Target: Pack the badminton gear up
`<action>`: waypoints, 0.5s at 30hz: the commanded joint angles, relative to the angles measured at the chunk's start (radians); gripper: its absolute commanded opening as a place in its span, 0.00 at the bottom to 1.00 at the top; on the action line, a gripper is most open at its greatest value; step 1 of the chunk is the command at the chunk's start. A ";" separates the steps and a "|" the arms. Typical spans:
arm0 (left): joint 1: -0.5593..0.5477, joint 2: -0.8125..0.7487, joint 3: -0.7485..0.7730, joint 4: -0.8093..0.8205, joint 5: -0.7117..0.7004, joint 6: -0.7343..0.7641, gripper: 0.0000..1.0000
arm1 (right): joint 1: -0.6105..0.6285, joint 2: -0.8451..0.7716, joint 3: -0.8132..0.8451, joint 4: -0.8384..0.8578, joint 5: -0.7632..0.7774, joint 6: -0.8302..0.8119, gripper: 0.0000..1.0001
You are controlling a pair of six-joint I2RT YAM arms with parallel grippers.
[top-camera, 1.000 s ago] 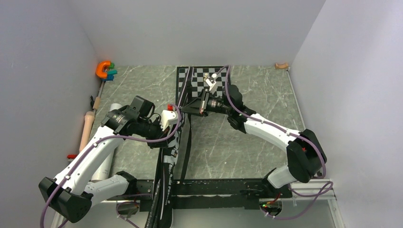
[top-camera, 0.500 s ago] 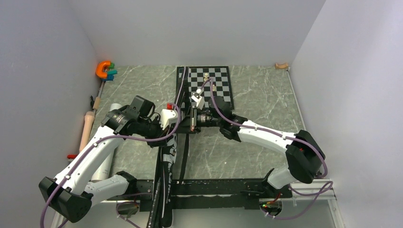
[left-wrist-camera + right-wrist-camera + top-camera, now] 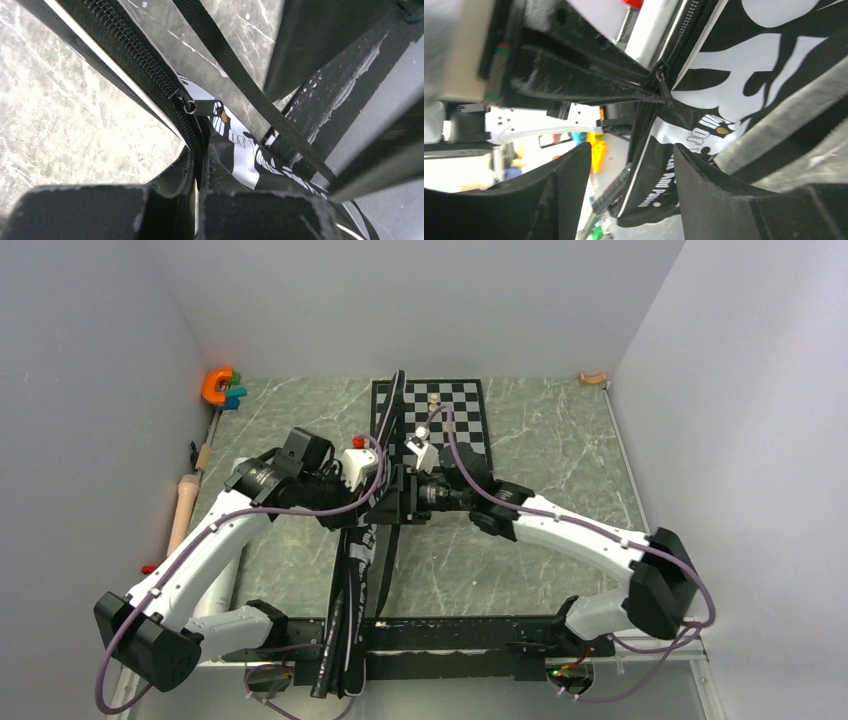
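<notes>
The black bag [image 3: 352, 590] with white lettering lies lengthwise down the middle of the table, its far end raised. My left gripper [image 3: 383, 498] is shut on the bag's zipper edge [image 3: 199, 165], just below the zipper pull [image 3: 205, 107]. My right gripper [image 3: 405, 496] faces it from the right with its jaws open, and the lettered bag [image 3: 724, 75] shows beyond its fingers [image 3: 559, 195]. The white tube [image 3: 214, 592] lies under the left arm. I cannot make out any rackets or shuttlecocks.
A black-and-white chessboard [image 3: 455, 410] lies at the back centre with small pieces on it. A beige wooden rod [image 3: 183, 512] and an orange toy [image 3: 217, 385] lie along the left wall. A small wooden piece [image 3: 592, 378] sits in the back right corner.
My right gripper moved toward the front of the table and opened. My left gripper moved farther back, still shut on the bag's edge, and the bag shifted with it.
</notes>
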 commanded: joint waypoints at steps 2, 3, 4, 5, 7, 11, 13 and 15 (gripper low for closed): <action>0.008 0.011 0.076 0.132 -0.082 -0.099 0.00 | 0.063 -0.128 0.083 -0.218 0.259 -0.276 0.70; 0.009 0.020 0.087 0.138 -0.087 -0.110 0.00 | 0.097 -0.125 0.095 -0.258 0.313 -0.314 0.72; 0.013 0.029 0.098 0.144 -0.088 -0.122 0.00 | 0.137 -0.114 0.105 -0.289 0.362 -0.341 0.73; 0.018 0.037 0.111 0.151 -0.088 -0.139 0.00 | 0.170 -0.102 0.114 -0.315 0.416 -0.358 0.74; 0.025 0.059 0.143 0.158 -0.083 -0.168 0.00 | 0.242 -0.083 0.124 -0.350 0.539 -0.383 0.77; 0.039 0.112 0.224 0.147 -0.079 -0.224 0.00 | 0.337 -0.030 0.167 -0.393 0.744 -0.432 0.86; 0.050 0.130 0.248 0.138 -0.063 -0.274 0.00 | 0.379 0.016 0.208 -0.426 0.855 -0.445 0.88; 0.053 0.128 0.250 0.148 -0.053 -0.285 0.00 | 0.417 0.051 0.236 -0.422 0.931 -0.456 0.88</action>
